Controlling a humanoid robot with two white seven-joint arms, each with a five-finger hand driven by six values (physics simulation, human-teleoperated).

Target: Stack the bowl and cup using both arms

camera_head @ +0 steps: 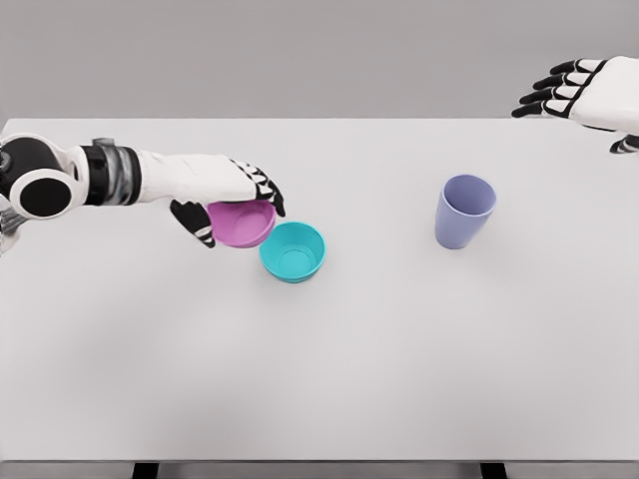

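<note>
Here, the left hand (235, 200) grips the pink bowl (241, 224), tilted beside the teal bowl (294, 251), likely for stacking; the right hand (579, 92) hovers open, well apart from the lavender cup (464, 212).

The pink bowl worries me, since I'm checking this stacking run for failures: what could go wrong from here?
1. The left robot hand grips the pink bowl tilted and only by its rim, so it may slip out.
2. The pink bowl sits right against the teal bowl, so moving it could knock the teal bowl aside.
3. The right robot hand hangs open, far from the lavender cup, so a hasty reach might tip the cup.
</note>
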